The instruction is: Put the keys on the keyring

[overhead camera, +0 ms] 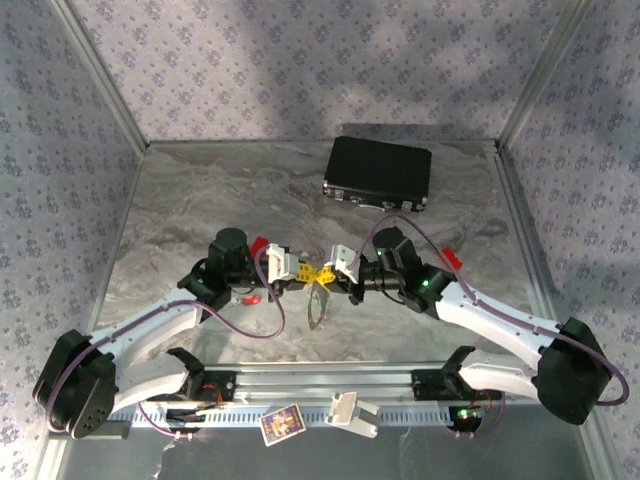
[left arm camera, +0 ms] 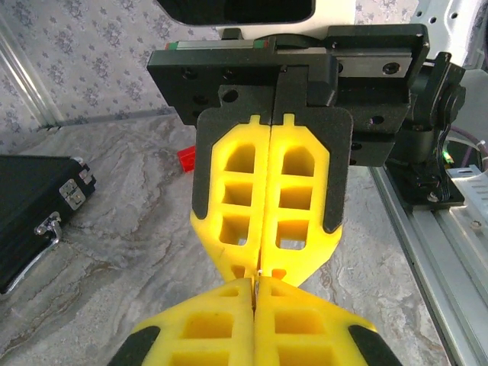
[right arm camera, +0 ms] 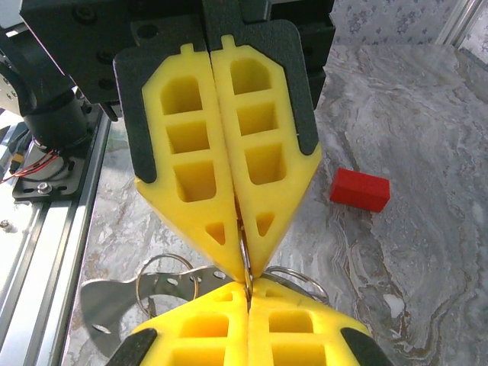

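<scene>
Keyring [overhead camera: 320, 305] of silvery metal, over the middle of the worktop [overhead camera: 200, 200], is pinched at one wire loop by the left gripper [right arm camera: 242, 255] and right gripper [right arm camera: 248, 293], both clenched on it tip to tip. Its flat tag trails from the pinch toward the arm bases, long axis running near to far. Done well, I judge, one gripper holds firm while the other lets go to fetch a key, without twisting the loop.

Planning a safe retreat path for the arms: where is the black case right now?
In the top view the black case lies near the far edge of the table, right of centre, beyond the right pincer and apart from it.
</scene>
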Available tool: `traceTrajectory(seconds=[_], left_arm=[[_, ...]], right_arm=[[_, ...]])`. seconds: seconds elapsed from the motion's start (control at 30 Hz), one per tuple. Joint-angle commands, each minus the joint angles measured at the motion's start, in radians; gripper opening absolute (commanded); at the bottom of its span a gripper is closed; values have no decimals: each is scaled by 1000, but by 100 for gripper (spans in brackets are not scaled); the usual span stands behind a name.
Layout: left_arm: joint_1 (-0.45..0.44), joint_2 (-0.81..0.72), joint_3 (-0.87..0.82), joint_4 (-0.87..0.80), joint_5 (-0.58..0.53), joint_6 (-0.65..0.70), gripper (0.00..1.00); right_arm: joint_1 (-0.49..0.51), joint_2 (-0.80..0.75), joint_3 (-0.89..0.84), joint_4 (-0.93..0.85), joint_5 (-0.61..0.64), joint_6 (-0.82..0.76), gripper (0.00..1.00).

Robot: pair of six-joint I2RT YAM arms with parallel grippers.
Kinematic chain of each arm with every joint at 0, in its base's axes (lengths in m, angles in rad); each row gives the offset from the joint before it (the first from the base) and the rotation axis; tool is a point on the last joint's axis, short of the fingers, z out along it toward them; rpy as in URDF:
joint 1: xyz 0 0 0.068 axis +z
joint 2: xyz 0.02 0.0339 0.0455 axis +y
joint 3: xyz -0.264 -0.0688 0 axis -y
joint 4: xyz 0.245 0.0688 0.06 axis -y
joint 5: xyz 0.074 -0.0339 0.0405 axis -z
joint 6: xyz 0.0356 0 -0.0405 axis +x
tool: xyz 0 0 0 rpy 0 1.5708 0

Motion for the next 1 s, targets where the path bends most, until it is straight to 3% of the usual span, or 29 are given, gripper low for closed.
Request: traceTrajectory(seconds=[0.0,0.1,0.33,0.43,0.57,0.77,0.97], left_arm=[[-2,-26,3,3,-24,11,0],[0,-26,-13,54,-17,-28,0],[-3,-9,-50,122,24,-94,0],[-3,-8,-58,132,34,-100,0],[-3,13,-54,124,48,-102,0],[1,5,-69,37,-5,-42,19],[15,-47,-81,-1,-37,-48,29]], right_arm=[[12,0,29,6,-19,-11,1],[6,15,17,18,-35,-4,13],[2,49,0,80,-77,30,14],[0,51,-6,92,-92,32,12],[-1,60,-16,124,-103,35,0],[-16,78,-49,131,-86,28,0],[-19,96,-57,130,-80,26,0]])
